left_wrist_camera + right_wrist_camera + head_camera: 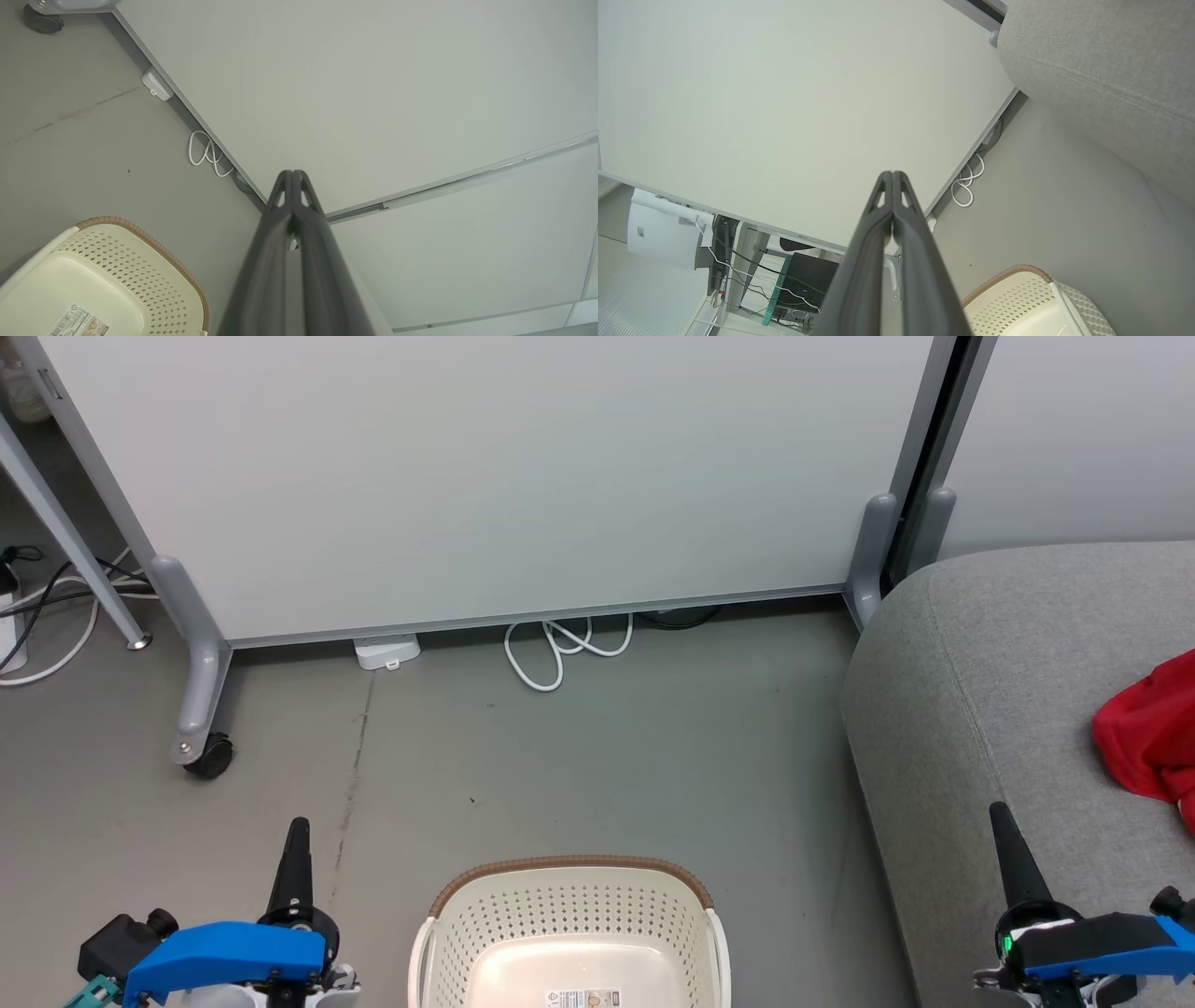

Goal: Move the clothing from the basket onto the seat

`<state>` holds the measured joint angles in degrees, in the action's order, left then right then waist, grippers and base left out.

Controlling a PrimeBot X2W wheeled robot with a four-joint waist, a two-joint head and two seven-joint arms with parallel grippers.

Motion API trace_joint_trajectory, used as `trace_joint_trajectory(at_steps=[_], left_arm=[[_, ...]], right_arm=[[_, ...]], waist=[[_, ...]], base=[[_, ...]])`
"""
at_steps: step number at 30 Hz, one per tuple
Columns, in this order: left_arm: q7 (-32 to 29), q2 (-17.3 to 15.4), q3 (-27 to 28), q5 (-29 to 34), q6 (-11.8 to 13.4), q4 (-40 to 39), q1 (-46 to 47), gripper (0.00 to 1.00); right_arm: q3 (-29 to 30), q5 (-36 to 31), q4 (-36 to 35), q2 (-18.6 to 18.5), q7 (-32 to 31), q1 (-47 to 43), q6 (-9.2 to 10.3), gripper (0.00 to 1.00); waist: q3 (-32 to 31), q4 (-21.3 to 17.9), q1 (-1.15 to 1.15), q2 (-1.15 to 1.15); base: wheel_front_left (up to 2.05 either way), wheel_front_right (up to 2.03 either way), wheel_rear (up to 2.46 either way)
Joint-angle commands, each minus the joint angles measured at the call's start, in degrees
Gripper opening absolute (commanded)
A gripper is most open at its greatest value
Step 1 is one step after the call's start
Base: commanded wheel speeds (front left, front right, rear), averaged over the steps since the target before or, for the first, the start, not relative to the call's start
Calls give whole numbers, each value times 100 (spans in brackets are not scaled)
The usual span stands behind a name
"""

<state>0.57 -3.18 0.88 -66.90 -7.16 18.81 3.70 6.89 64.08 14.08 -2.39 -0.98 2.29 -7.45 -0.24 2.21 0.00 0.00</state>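
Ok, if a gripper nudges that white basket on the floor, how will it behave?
The laundry basket looks empty and perforated, so probably light. On the smooth grey floor it would likely slide rather than tip. Its moulded plastic walls seem stiff.

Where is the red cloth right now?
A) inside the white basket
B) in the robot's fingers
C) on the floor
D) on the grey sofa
D: the bright red thin-fabric clothing lies on the big grey fabric sofa seat, while the cream-white perforated plastic basket holds no cloth where it shows.
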Motion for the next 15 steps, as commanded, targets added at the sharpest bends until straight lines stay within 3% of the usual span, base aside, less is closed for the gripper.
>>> trace_joint_trajectory(at_steps=[1,15], left_arm=[[-42,4,43,-140,-32,-80,147,0],[-240,10,198,-846,-39,-206,182,0]], right_arm=[[-8,167,-47,-46,-40,129,-4,0],[-18,946,-38,-52,-194,222,-5,0]], waist=[[1,-5,0,0],[11,-58,0,0]], base=[[0,0,0],[0,0,0]])
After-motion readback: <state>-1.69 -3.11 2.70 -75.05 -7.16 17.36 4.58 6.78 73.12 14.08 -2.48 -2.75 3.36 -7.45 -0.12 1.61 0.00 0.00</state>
